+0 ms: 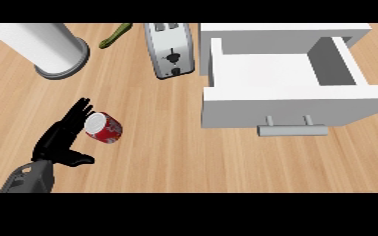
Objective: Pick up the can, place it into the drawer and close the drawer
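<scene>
A red can [104, 128] with a white top stands upright on the wooden counter at the lower left. My left hand [60, 137] is just left of it, fingers straight and stretched toward the can's top, thumb spread out to the lower right; the fingertips [83, 109] are at or touching the can's left side. The white drawer [221, 75] stands pulled open at the right, empty inside, with a grey handle [291, 129] on its front. My right hand does not show.
A silver toaster [170, 48] stands left of the drawer. A white paper towel roll [46, 46] on a grey base is at the upper left. A green vegetable [114, 35] lies left of the toaster.
</scene>
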`<action>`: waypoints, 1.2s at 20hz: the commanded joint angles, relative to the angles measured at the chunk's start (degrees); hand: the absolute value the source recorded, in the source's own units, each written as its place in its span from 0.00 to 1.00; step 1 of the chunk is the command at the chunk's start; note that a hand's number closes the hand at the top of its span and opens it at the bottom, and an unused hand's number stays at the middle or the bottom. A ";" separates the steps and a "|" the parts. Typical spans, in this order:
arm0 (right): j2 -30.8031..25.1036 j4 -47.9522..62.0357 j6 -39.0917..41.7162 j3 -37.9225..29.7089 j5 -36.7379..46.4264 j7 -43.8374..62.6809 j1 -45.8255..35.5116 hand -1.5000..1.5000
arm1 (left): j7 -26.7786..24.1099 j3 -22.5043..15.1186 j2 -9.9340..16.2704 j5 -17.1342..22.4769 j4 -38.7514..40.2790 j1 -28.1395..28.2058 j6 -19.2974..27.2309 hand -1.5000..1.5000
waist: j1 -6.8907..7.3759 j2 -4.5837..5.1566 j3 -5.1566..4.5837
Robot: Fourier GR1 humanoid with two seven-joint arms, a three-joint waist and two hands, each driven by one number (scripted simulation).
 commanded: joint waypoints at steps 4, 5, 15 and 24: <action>0.15 -0.61 0.35 -1.45 -2.13 3.30 -0.54 0.00 | -4.07 -0.26 -0.44 -1.54 8.18 -2.70 -0.55 0.00 | 0.18 -0.06 0.02; 3.06 -2.53 -0.09 1.40 3.11 2.02 -1.21 0.00 | -6.36 -1.37 -3.53 -2.95 9.32 -3.58 1.77 0.00 | 0.11 0.02 0.01; 1.10 -2.66 0.08 -1.93 -3.26 5.34 -1.20 0.00 | -6.06 2.14 -1.65 -0.34 18.77 -12.01 -2.16 1.00 | -0.30 0.16 -0.04; 1.57 -2.70 0.62 -2.75 -5.16 5.54 -0.64 0.00 | -3.80 0.05 -3.36 0.42 14.09 -12.51 -10.87 1.00 | 0.18 -0.12 0.03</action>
